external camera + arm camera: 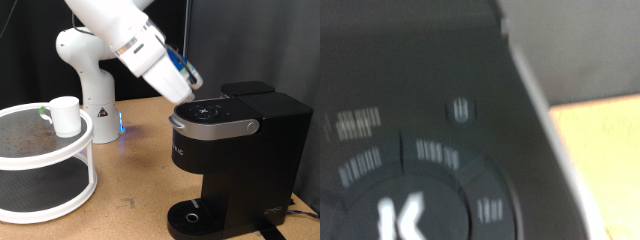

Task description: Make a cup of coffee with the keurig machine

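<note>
Upright, the keurig machine (235,150) faces the exterior view's left; fingers' (192,97) opening cannot be told.

Big boxy black keurig machine (235,155) w/ grey-silver arched lid handle, lid shut, upright at exterior view's right; round drip tray at base. Small plain white cylindrical cup (66,115) upright, well apart at exterior view's left.

Blurred keurig machine (430,150) button panel (420,185)
</note>
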